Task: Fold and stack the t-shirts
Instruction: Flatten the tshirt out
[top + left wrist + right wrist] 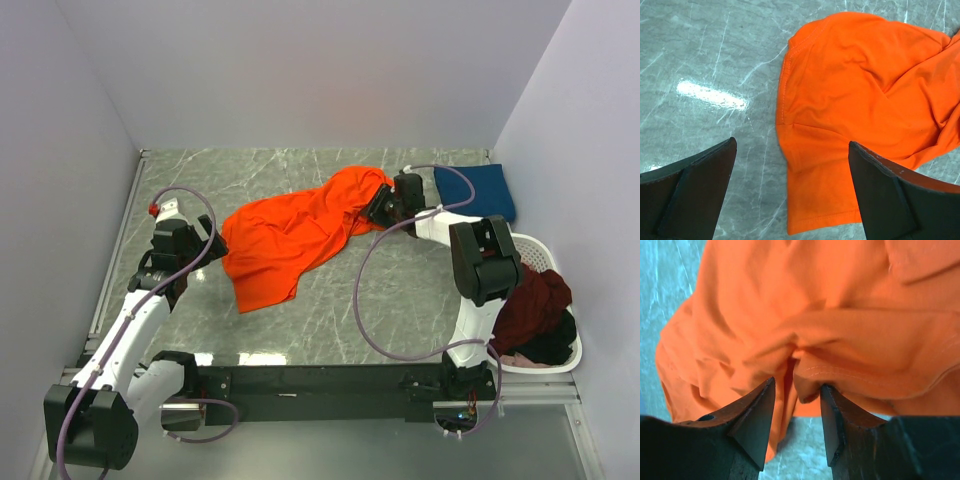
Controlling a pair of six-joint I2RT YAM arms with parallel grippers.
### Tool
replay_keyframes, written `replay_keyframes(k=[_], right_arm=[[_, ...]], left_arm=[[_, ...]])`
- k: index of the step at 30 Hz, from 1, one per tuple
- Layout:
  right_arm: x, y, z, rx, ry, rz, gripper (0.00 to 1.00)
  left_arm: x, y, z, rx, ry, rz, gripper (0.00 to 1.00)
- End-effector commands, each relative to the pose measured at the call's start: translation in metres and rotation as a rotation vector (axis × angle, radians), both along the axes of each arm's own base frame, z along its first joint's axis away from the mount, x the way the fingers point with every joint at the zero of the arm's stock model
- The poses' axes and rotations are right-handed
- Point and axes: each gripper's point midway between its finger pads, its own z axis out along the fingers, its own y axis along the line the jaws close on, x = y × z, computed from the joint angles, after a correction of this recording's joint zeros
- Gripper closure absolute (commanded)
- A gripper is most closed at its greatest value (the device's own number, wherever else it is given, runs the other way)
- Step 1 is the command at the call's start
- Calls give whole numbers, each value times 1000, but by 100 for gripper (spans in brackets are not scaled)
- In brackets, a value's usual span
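Marble tabletop (400, 290): orange t-shirt (290, 235), navy t-shirt (478, 190), white basket (530, 243) alongside.

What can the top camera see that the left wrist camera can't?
Only the top camera: the right hand at the orange shirt, a folded blue shirt, and a white basket of dark clothes. Only the left wrist camera: the shirt's stitched edge up close, between the left hand's open fingers. Both: the orange shirt on the grey table.
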Motion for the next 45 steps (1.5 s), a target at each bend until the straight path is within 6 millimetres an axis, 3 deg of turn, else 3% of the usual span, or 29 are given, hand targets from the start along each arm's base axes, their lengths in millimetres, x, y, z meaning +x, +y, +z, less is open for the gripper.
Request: replay_keyframes(k=[1, 6, 13, 24, 37, 45], right_arm=[[26, -5, 23, -1, -88, -31, 52], [34, -4, 25, -7, -85, -22, 52], [38, -8, 6, -33, -38, -37, 52], [29, -21, -9, -71, 16, -88, 52], [32, 11, 16, 78, -59, 37, 55], [24, 8, 32, 86, -87, 27, 61]], left_arm=[[8, -3, 18, 7, -47, -24, 1], [9, -3, 18, 7, -47, -27, 1], [8, -3, 18, 7, -45, -27, 1], [9, -4, 17, 5, -45, -33, 1], [9, -5, 17, 4, -43, -35, 1], [9, -5, 18, 1, -48, -37, 0]])
